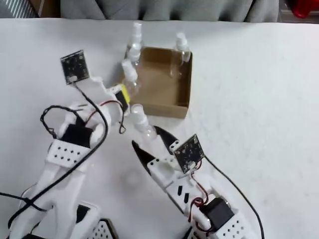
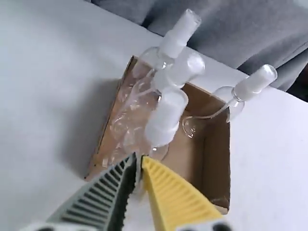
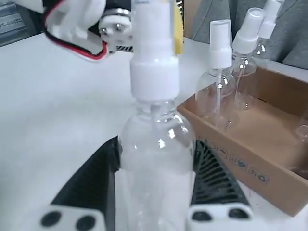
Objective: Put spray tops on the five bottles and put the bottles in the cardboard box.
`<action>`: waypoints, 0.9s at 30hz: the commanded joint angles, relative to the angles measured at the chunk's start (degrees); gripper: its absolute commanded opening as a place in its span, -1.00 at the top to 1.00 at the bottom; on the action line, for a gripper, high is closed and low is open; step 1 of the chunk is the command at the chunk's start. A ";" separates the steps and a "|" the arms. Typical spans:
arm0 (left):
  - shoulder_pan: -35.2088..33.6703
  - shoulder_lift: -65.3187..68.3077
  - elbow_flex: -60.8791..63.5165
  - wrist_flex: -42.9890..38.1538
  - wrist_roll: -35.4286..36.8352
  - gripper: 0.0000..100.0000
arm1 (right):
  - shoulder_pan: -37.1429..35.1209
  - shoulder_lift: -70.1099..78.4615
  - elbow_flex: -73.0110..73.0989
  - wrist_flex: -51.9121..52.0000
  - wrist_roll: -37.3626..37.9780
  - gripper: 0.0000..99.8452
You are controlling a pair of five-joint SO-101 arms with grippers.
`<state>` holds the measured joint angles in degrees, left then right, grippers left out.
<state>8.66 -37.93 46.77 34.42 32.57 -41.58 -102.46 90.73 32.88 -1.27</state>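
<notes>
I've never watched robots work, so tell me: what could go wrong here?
The right gripper holds the fifth bottle by its slick clear body; it could slip. Three capped bottles crowd one side of the cardboard box near the left gripper, so lowering another in might topple them.

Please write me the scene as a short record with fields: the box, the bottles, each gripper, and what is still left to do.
box: cardboard box, open, on the white table
in box: four bottles, each with a spray top
outside box: fifth bottle, spray top on, close to the box's near wall
right gripper: right gripper shut on the fifth bottle
left gripper: left gripper shut, at the box's edge, close to one bottle
left to do: fifth bottle not yet in the box
</notes>
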 commanded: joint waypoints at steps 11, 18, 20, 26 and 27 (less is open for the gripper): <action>-1.45 -16.04 5.27 2.20 -0.09 0.96 | 1.98 -0.66 -3.52 -0.04 0.35 0.97; -0.31 -25.01 12.84 4.22 -4.04 0.96 | 6.81 -0.66 -3.78 -2.07 0.26 0.97; 1.80 -28.26 15.38 5.27 -4.04 0.96 | 7.78 -0.66 -3.78 -3.38 0.26 0.97; 9.27 -41.89 23.30 7.47 -4.04 0.96 | 13.93 -0.66 -4.04 -4.97 -6.59 0.97; 9.71 -44.35 24.53 7.38 -4.04 0.96 | 15.16 -0.66 -4.22 -5.49 -7.30 0.97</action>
<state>14.90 -72.92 68.57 41.54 29.23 -29.80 -102.46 90.64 29.36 -6.11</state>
